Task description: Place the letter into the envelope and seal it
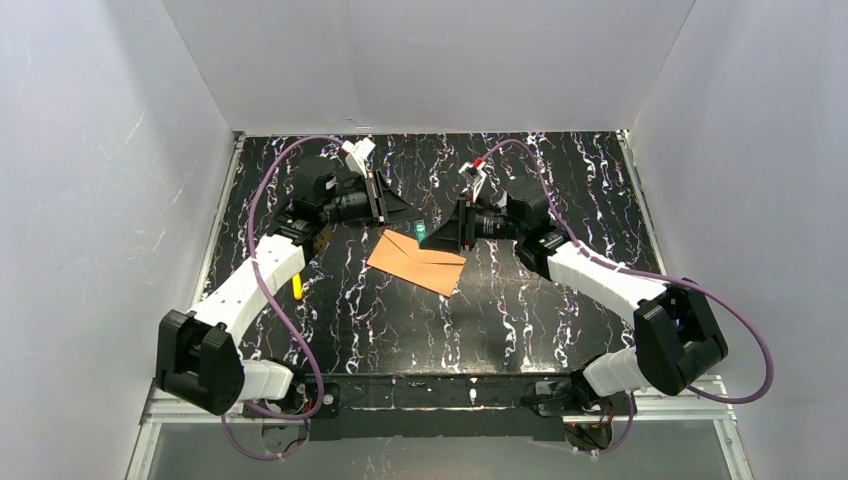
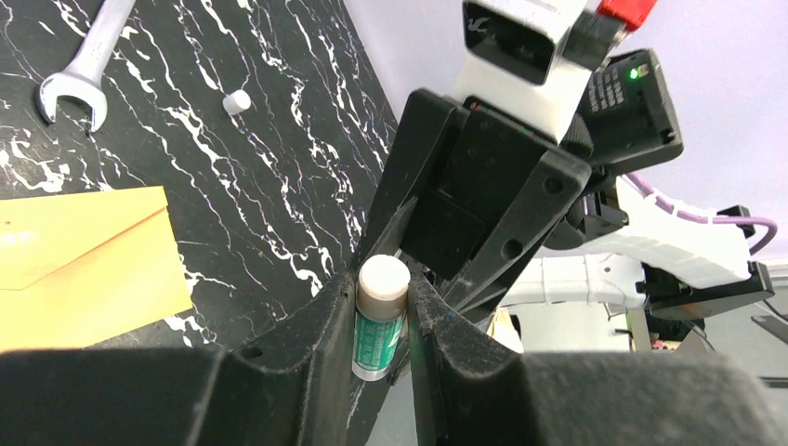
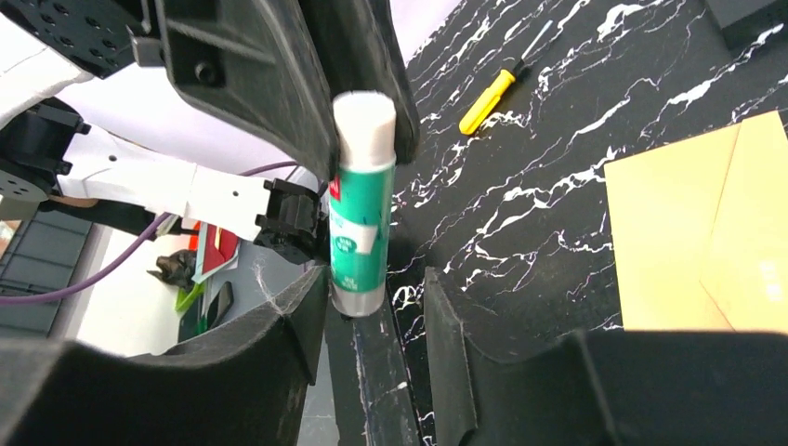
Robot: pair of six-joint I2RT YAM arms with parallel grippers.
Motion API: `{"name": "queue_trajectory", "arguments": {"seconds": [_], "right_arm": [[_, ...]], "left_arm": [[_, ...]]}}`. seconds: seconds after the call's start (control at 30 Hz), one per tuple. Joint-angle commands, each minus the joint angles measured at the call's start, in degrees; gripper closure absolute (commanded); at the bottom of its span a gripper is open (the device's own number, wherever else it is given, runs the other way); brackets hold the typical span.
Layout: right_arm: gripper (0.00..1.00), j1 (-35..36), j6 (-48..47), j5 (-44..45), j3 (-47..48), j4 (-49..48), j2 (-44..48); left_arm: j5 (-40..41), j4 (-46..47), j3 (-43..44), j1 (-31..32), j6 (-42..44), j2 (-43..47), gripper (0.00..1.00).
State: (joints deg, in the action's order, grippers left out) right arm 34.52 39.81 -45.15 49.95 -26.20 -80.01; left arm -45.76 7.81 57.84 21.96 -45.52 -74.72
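The orange-brown envelope [image 1: 418,262] lies flat on the black marbled table between the two arms; it also shows in the left wrist view [image 2: 84,269] and the right wrist view [image 3: 706,232]. The letter is not in view. My left gripper [image 1: 408,208] [image 2: 383,279] is shut on a green glue stick [image 2: 381,321] with its white end bare, held above the table just past the envelope's far edge. My right gripper [image 1: 438,235] [image 3: 376,297] faces it, open, with the stick's silver base [image 3: 361,297] beside one finger [image 3: 302,325].
A small white cap [image 2: 237,100] and a steel wrench [image 2: 79,70] lie on the table beyond the envelope. A yellow-handled screwdriver [image 3: 492,98] [image 1: 298,288] lies by the left arm. White walls enclose the table on three sides.
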Motion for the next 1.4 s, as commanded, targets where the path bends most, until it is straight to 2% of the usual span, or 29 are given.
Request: {"name": "queue_trajectory", "arguments": {"seconds": [0.0,0.17,0.37,0.53,0.67,0.77,0.8,0.87,0.9,1.0,1.17,1.27,1.37], "right_arm": [[0.49,0.3,-2.0,0.3,-0.7,0.7,2.2],[0.48,0.3,-0.7,1.5,-0.8,-1.5,2.0],[0.46,0.8,6.2,2.0,-0.8,-10.7,-1.1],[0.69,1.5,9.9,0.9,-0.1,-14.0,-3.7],[0.87,1.6,9.5,2.4,-0.3,-13.5,-2.7],[0.91,1.6,9.7,3.8,-0.4,-14.4,-1.8],[0.91,1.6,10.1,3.8,-0.4,-15.2,-1.6],[0.92,1.6,11.0,3.9,-0.4,-16.9,-1.3],[0.91,1.6,11.2,3.6,-0.3,-17.2,-1.3],[0.91,1.6,11.1,2.7,0.0,-17.4,-1.6],[0.91,1.7,12.1,-1.7,0.8,-19.9,-2.7],[0.91,1.7,11.7,-4.6,1.6,-19.8,-3.2],[0.90,1.8,11.0,-5.2,2.2,-19.0,-3.2]], "left_arm": [[0.2,1.1,3.2,-0.7,-1.1,-0.7,1.00],[-0.5,1.1,3.7,-0.7,-1.9,-1.0,1.00],[-0.8,1.1,3.2,-0.7,-1.9,-0.4,1.00],[-0.4,1.2,3.3,-0.7,-2.0,0.1,1.00],[-3.2,1.7,3.6,-0.7,-0.7,0.9,0.99],[-4.6,1.7,2.1,-0.7,1.2,2.6,0.61],[-4.7,1.7,1.3,-0.7,1.5,3.3,0.53],[-5.3,1.7,0.0,-0.6,1.9,4.3,0.49],[-5.6,1.7,-0.5,-0.7,2.2,4.7,0.49],[-6.3,2.2,-1.5,-0.7,2.1,5.2,0.60],[-5.7,3.8,-2.1,-0.7,0.3,4.7,0.69],[-6.6,6.3,-1.9,-0.7,-1.6,4.2,0.79],[-7.4,8.2,-2.8,-0.7,-3.2,4.3,0.81]]}}
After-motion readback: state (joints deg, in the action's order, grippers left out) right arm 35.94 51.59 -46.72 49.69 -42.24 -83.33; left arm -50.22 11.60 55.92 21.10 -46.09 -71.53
